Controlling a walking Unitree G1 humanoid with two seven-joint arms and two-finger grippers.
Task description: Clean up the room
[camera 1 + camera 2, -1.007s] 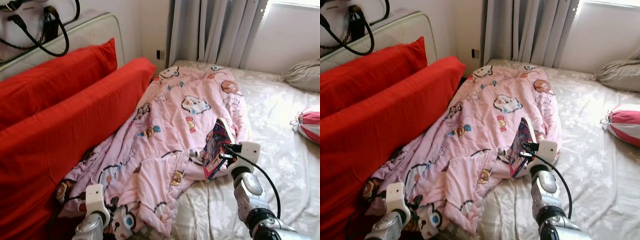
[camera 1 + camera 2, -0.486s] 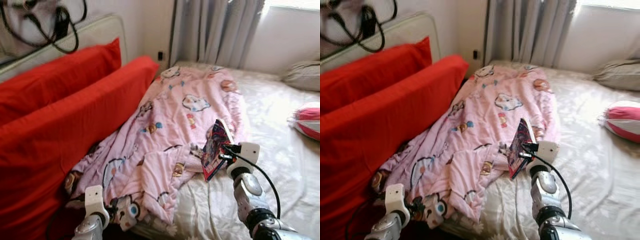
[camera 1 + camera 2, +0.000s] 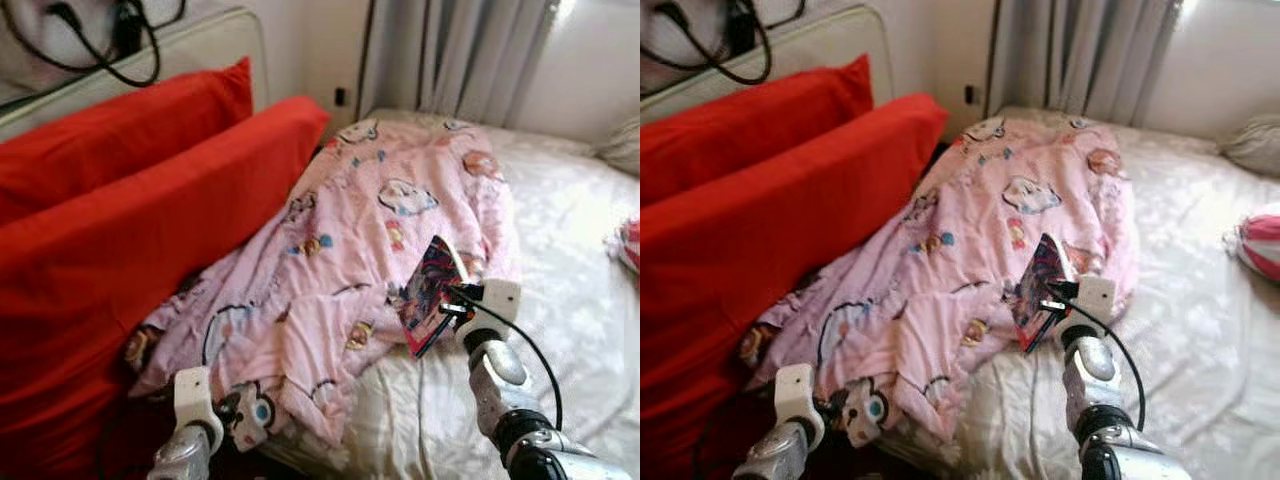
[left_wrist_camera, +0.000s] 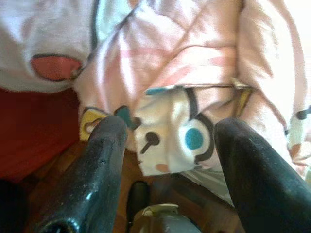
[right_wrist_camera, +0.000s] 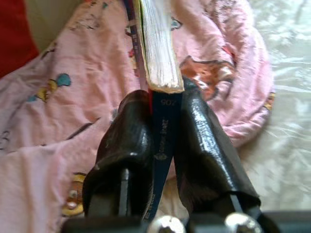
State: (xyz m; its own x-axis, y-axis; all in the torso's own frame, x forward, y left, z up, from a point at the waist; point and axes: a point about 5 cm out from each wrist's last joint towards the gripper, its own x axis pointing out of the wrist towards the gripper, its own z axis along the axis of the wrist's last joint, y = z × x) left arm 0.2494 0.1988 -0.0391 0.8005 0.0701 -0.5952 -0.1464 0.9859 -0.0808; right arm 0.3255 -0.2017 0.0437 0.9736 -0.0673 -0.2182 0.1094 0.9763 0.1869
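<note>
Gripping book (image 3: 432, 294) upright, spine down

Hidden and cut-off parts around the pink cartoon-printed blanket (image 3: 380, 230)

The cream bed sheet (image 3: 580, 270) is covered by the blanket on its side nearest the red cushions (image 3: 150, 220). Right of the blanket, a red-and-white striped object (image 3: 630, 245) and a grey pillow (image 3: 625, 148) are cut by the picture's edge. The smaller lettering on the dark blue book spine (image 5: 163, 141) is too blurred to be read.

Bed (image 3: 560, 230), pale floral sheet: pink cartoon blanket (image 3: 370, 240) spread along left side; red-white striped item (image 3: 1258, 243) at right.
</note>
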